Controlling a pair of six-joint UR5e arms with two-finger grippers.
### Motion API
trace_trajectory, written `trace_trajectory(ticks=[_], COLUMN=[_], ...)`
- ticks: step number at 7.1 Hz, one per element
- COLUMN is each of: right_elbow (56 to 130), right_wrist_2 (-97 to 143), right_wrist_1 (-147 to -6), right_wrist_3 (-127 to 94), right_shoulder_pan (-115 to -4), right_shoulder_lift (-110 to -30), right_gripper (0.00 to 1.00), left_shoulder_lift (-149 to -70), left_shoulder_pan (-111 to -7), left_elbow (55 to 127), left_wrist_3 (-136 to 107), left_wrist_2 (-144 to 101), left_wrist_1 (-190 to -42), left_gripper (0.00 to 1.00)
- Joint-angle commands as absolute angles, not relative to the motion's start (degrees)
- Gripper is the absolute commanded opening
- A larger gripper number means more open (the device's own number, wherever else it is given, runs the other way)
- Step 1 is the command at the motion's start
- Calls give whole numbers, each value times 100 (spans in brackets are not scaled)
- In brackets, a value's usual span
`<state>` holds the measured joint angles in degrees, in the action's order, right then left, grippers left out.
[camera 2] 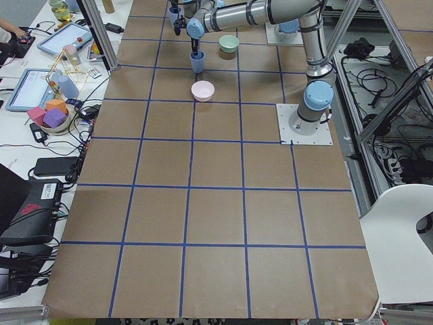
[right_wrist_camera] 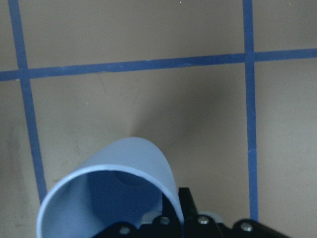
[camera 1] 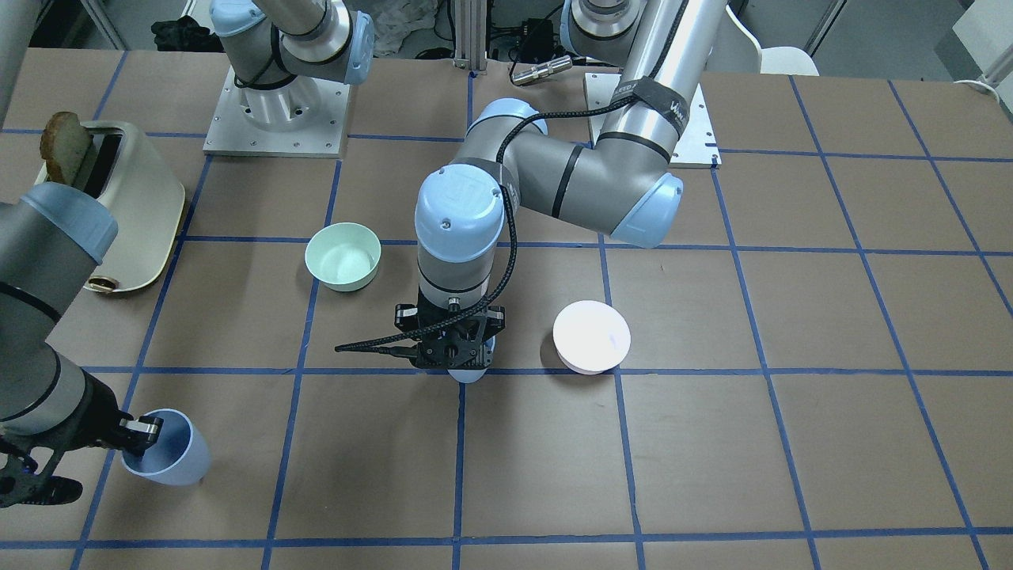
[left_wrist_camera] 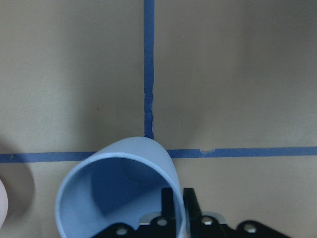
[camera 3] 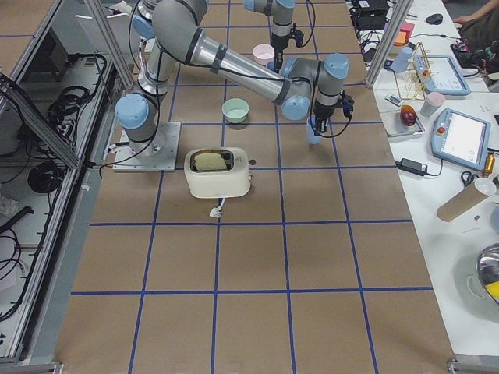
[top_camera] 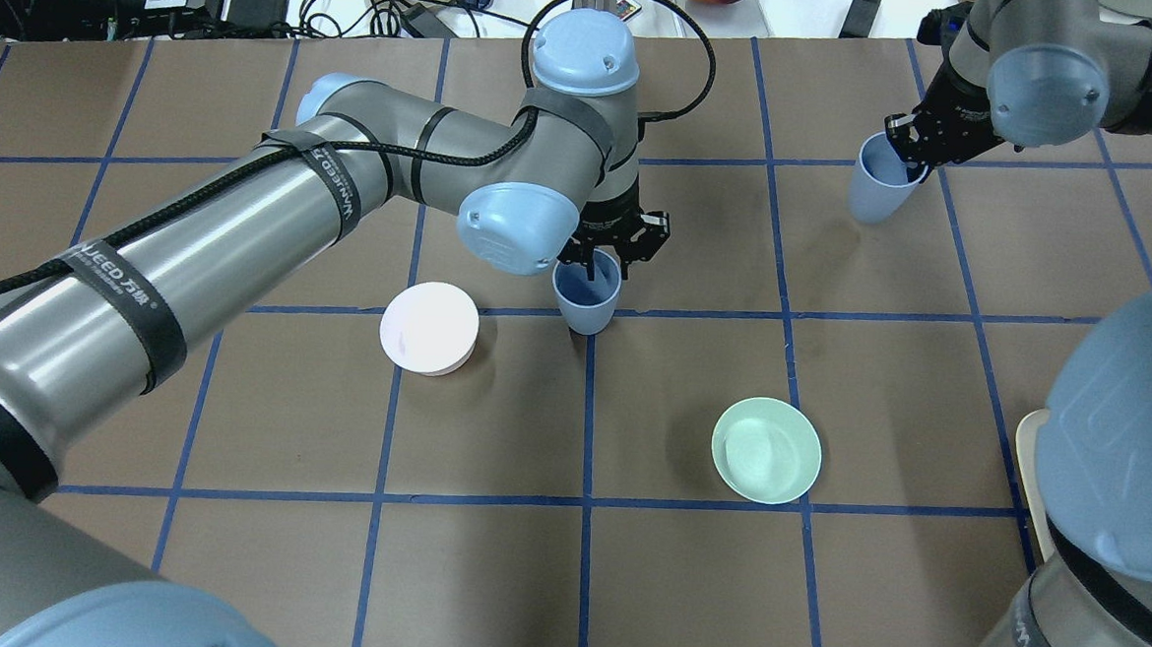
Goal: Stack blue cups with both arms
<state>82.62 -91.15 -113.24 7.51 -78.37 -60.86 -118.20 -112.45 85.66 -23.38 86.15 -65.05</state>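
Left gripper [top_camera: 607, 262], black, two-finger: opening around the rim wall of the centre blue cup [top_camera: 587, 302], a small matte periwinkle-blue tapered plastic tumbler. One finger is inside the mouth and one outside, as the left wrist view shows. This cup is mouth up, near the table's middle, over a crossing of blue tape lines, between the pale pink plastic bowl [top_camera: 429, 328] and the round mint-green plastic bowl [top_camera: 766, 450].

Right gripper [top_camera: 912, 156]: clamped on the rim wall of the outer blue cup [top_camera: 877, 193], an identical tumbler. It is mouth up and leans a little in the front-facing view. It sits towards the table's far edge on the robot's right.

Whether either cup rests on the table or hangs just above it: cannot tell.

Key relation: the two cups are well apart. The outer cup lies to the robot's right of the centre cup and further from the base. Both long axes run near vertical, mouths open and empty.

Judgement: one cup must travel over the other's mouth and go down base first. The leaning one needs squaring before it is lowered.
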Motion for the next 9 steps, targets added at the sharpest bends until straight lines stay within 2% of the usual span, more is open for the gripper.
trace_trajectory(ticks=[1, 3, 5, 7, 9], right_elbow=[8297, 8349, 8358, 8350, 8350], right_wrist_2=[-8930, -8895, -8851, -8824, -8816], right_wrist_1=[-10533, -10197, -9706, -9773, -9782], right_wrist_3=[319, -733, -1558, -2737, -2988], right_shoulder_pan=[-8084, -8829, -9454, -10306, -10669], right_shoulder_lift=[-6686, -7030, -7408, -7383, -7278], right_gripper=[0, 0, 0, 0, 0], left_shoulder_lift=[-11280, -10646, -9866, -9572, -9614], left_shoulder_pan=[-10988, -10042, -9634, -9204, -9150], left_elbow=[8421, 8070, 8182, 8655, 8737], left_wrist_3=[-2277, -1132, -670, -220, -263], left_wrist_2=[8631, 8622, 8674, 8831, 8973], left_wrist_1=[-7036, -8379, -8726, -8526, -8517], left_gripper=[100, 100, 100, 100, 100])
